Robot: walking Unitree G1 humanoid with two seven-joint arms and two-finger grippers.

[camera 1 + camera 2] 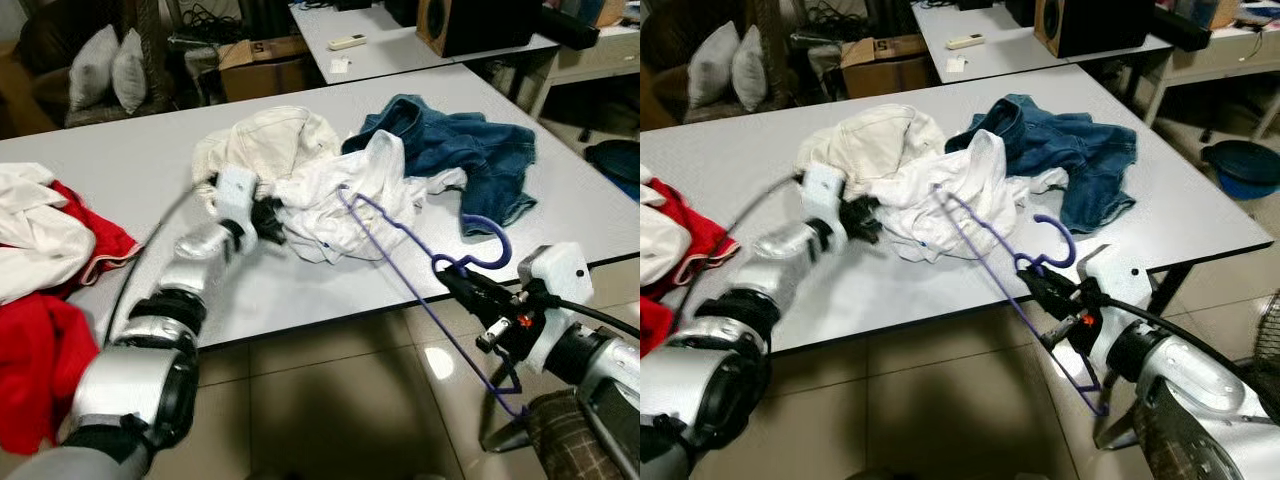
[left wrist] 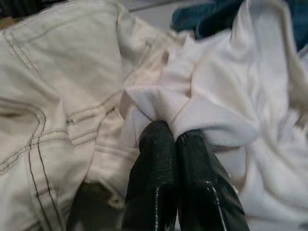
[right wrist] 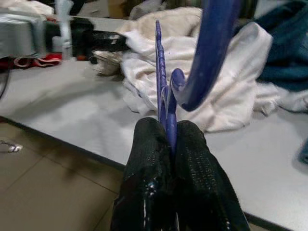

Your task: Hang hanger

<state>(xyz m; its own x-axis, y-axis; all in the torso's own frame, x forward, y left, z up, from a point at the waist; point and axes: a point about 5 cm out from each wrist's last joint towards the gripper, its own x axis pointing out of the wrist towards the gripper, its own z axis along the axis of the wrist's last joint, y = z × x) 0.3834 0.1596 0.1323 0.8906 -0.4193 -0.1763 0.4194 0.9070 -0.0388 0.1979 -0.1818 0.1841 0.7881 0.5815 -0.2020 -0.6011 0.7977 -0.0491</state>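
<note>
Grey tabletop (image 1: pixel 330 290) across the middle of the frame, tiled floor below, a second desk with a remote and a speaker box at upper right, cushions at upper left. Heaped at centre: cream trousers (image 1: pixel 265 140), a white shirt (image 1: pixel 345 205) spilling toward the near edge, a blue denim garment (image 1: pixel 450 145) to the right of it; red and white clothes (image 1: pixel 40 300) at the far left edge. Lower right: right gripper (image 1: pixel 458 280) pressed together on the neck of a purple plastic hanger (image 1: pixel 400 270), just under its hook (image 1: pixel 485 245), seen plainly in the right wrist view with the fingers (image 3: pixel 187 149) clamped either side of the thin stem. Hanger tilted, one shoulder tip reaching up into the white shirt at centre, the other corner hanging off the table edge toward the floor. Left of centre: left gripper (image 1: pixel 268 222) closed on a fold of the white shirt, fingertips (image 2: pixel 156 144) pinching fabric beside the cream trousers. Judged light and fairly stiff but springy, thin-rodded and smooth, so likely to twist or slip in a narrow pinch; neck below the hook looks the firmest place to hold, leaving the hook free. Shirt soft, limp, prone to snag on the shoulder tip and drag along
</note>
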